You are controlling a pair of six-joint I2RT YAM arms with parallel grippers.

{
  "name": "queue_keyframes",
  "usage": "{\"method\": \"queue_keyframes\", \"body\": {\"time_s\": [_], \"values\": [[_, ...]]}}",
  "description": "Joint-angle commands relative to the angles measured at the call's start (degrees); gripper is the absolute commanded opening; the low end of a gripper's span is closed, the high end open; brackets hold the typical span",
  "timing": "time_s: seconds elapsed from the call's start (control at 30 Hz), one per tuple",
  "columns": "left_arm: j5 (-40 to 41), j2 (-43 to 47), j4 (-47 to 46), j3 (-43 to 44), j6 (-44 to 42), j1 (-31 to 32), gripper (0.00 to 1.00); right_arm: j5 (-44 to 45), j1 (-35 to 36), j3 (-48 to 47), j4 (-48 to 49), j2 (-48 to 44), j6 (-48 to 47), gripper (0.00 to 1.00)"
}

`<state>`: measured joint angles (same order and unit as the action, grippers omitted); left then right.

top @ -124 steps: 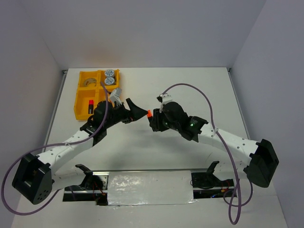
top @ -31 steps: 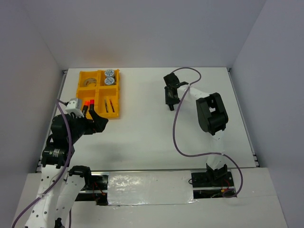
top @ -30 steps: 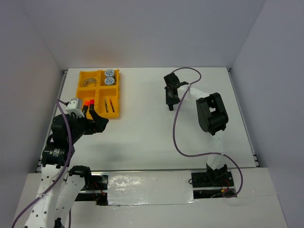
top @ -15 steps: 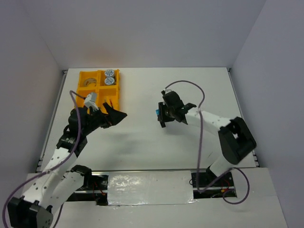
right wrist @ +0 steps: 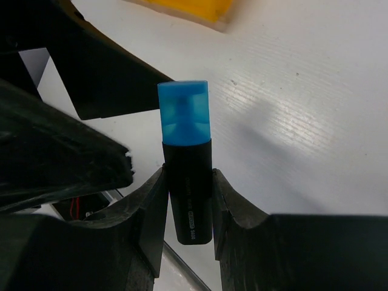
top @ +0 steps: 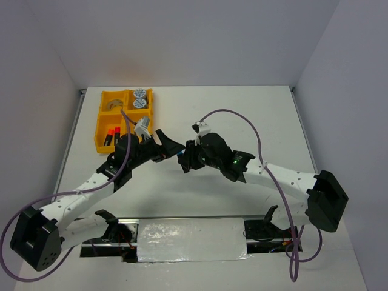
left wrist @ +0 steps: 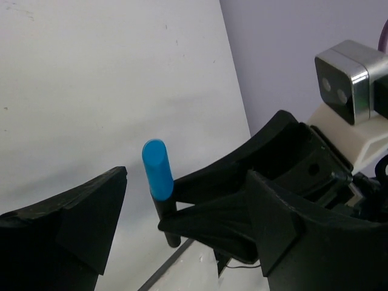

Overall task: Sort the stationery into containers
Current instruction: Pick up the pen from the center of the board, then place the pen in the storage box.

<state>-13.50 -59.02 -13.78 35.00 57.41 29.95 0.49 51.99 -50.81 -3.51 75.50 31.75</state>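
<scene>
My right gripper [top: 185, 162] is shut on a black highlighter [right wrist: 188, 182] and holds it upright over the middle of the table, blue cap [left wrist: 156, 174] on top. My left gripper [top: 171, 147] is open, and its two fingers [left wrist: 73, 221] stand either side of the cap without touching it. The yellow tray [top: 99, 124] sits at the far left. It holds two patterned tape rolls [top: 140, 98], a silver-grey ring [top: 112, 105] and two red-capped highlighters [top: 111, 134]. My left arm covers its near right compartment.
The two arms meet over the middle of the table, jaws almost against each other. Both cables arch above them. A corner of the tray [right wrist: 194, 9] shows at the top of the right wrist view. White walls close the table at the left, back and right.
Both arms have swung to the table's middle. The right brought the blue-capped highlighter left and nearer. The left left the tray and came round the cap, its jaws narrowing slightly.
</scene>
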Motion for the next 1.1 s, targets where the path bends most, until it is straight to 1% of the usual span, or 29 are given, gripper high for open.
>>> {"method": "queue_keyframes", "body": {"time_s": [0.0, 0.03, 0.07, 0.13, 0.2, 0.23, 0.3, 0.33, 0.47, 0.5, 0.53, 0.57, 0.6, 0.63, 0.7, 0.73, 0.77, 0.8, 0.83, 0.87, 0.9, 0.93, 1.0, 1.03, 1.07], "values": [[2.2, -0.7, -4.4, 2.3, 0.3, 0.5, 0.87, 1.3, 1.4, -0.8, 3.3, -2.5, 0.9, 0.00], [2.2, -0.9, -4.4, 2.3, 0.2, 0.5, 0.84, 1.2, 1.4, -0.7, 3.3, -2.7, 1.0, 0.00], [2.3, -1.4, -4.1, 2.2, 0.1, 0.5, 0.76, 1.2, 1.7, -0.7, 3.3, -3.0, 1.0, 0.00], [2.2, -1.8, -4.1, 2.1, -0.1, 0.5, 0.69, 1.4, 1.9, -1.0, 3.2, -3.2, 0.9, 0.00], [2.1, -2.1, -4.5, 1.9, 0.1, 0.5, 0.59, 1.4, 2.0, -1.1, 3.3, -3.4, 0.8, 0.00], [1.7, -2.3, -4.8, 1.8, 0.1, 0.5, 0.57, 1.2, 2.1, -1.1, 3.3, -3.4, 0.8, 0.00], [1.7, -2.8, -4.9, 1.9, 0.1, 0.5, 0.56, 0.8, 2.2, -1.0, 3.3, -4.0, 0.9, 0.00], [1.5, -3.1, -5.1, 2.0, 0.0, 0.5, 0.55, 0.5, 2.2, -1.0, 5.2, -4.0, 0.9, 0.00], [-0.3, -4.4, -7.4, 2.0, -0.1, 0.6, 0.18, -0.1, 2.3, -1.2, 5.4, -3.7, 0.4, 0.00], [-0.5, -4.5, -7.7, 2.2, -0.4, 0.6, 0.11, -0.2, 2.4, -1.1, 5.8, -3.5, 0.2, 0.07], [-0.1, -4.9, -6.3, 3.3, -1.4, 0.6, 0.07, -2.1, 2.4, -1.0, 7.0, -3.4, -0.5, 0.23], [0.5, -5.0, -4.5, 4.3, -2.5, 0.5, 0.05, -2.2, 2.3, -0.4, 7.5, -3.3, -0.6, 0.47], [1.8, -5.0, -1.9, 5.8, -4.0, 0.4, 0.03, -1.7, 2.2, -0.3, 7.6, -3.5, -1.1, 0.99], [6.3, -4.9, 5.2, 9.5, -8.0, 0.0, 0.00, 0.8, 1.5, -0.1, 5.7, -4.1, -1.3, 1.00], [12.1, -5.0, 12.0, 13.1, -11.6, -1.1, 0.00, 2.6, -0.4, 1.7, 4.0, -5.5, -1.1, 1.00], [13.6, -5.3, 17.8, 16.4, -15.4, -3.5, 0.00, 2.3, -2.8, 2.8, 3.9, -7.7, -0.9, 1.00], [19.3, -5.7, 20.2, 18.1, -17.5, -5.1, 0.00, 1.5, -4.2, 5.5, 3.9, -9.0, -0.8, 1.00], [21.8, -7.7, 22.3, 21.6, -21.6, -7.1, 0.00, 1.1, -5.7, 6.9, 3.9, -10.5, -0.8, 1.00], [24.1, -9.2, 27.4, 24.0, -23.7, -11.5, 0.00, 0.8, -8.6, 8.1, 2.7, -13.6, -1.1, 1.00], [32.3, -10.8, 30.5, 26.4, -25.8, -13.2, 0.00, 0.4, -9.7, 10.4, 2.4, -15.2, -1.3, 1.00], [37.4, -14.6, 33.8, 31.2, -28.6, -14.7, 0.01, 0.3, -10.8, 11.5, 1.9, -17.0, -1.7, 1.00], [40.9, -16.4, 36.0, 33.2, -29.5, -18.7, 0.01, 0.1, -11.7, 12.5, 1.8, -20.0, -2.3, 1.00], [39.9, -20.1, 38.1, 36.6, -30.5, -23.8, 0.02, -0.2, -13.3, 14.5, 1.3, -22.4, -3.3, 1.00], [39.0, -21.1, 38.5, 37.8, -30.3, -28.2, 0.03, -0.2, -13.4, 14.9, 1.0, -24.0, -4.2, 1.00], [37.5, -21.8, 36.9, 38.5, -30.8, -29.5, 0.04, -0.2, -13.6, 15.0, 0.5, -24.4, -4.8, 1.00]]}}
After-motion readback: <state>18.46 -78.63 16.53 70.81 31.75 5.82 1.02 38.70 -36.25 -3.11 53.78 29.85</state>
